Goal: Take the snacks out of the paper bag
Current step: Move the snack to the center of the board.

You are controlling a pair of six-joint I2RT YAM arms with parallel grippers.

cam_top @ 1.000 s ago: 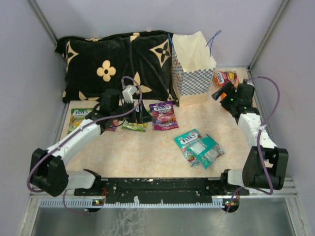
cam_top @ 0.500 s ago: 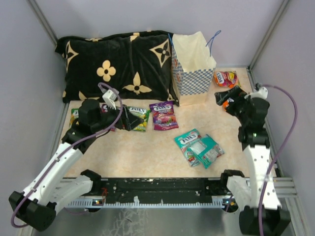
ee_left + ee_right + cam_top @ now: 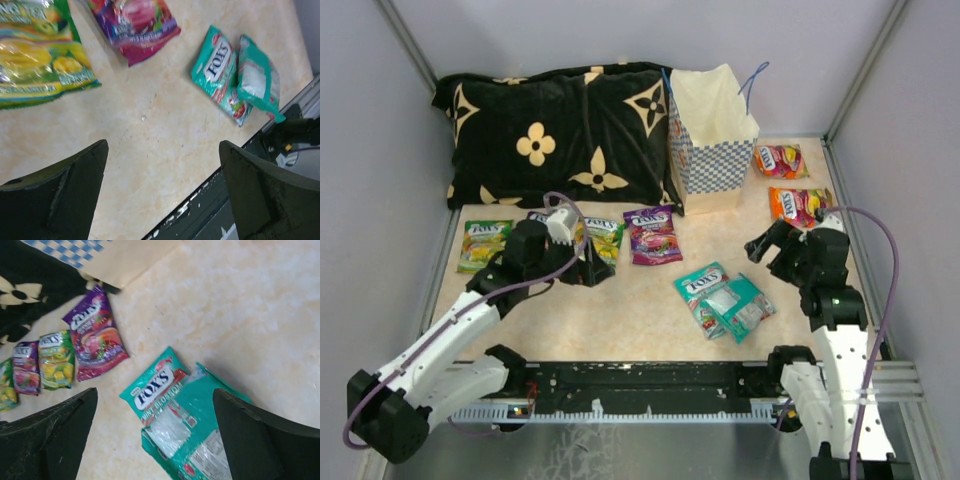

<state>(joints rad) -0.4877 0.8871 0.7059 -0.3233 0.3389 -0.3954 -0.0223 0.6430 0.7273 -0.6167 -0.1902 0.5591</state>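
Note:
The checkered paper bag (image 3: 710,150) stands upright at the back, against the cushion. Snacks lie flat on the table: green packets (image 3: 485,243) (image 3: 604,237), a purple one (image 3: 653,234), two teal ones (image 3: 702,287) (image 3: 742,305) and two orange ones (image 3: 779,160) (image 3: 798,204). My left gripper (image 3: 590,266) hangs open just near of the second green packet (image 3: 40,55), with bare table between its fingers (image 3: 162,146). My right gripper (image 3: 768,248) is open and empty, right of the teal packets (image 3: 157,382). The bag's inside is partly visible.
A black cushion with tan flowers (image 3: 550,130) fills the back left. A small magenta packet (image 3: 538,218) lies by the cushion's front edge. Grey walls close in both sides. The black rail (image 3: 650,378) with the arm bases runs along the near edge.
My right arm has drawn back from the far right toward the middle, leaving an orange packet on the table. My left arm swung back and slightly left; the green packet stays by the cushion.

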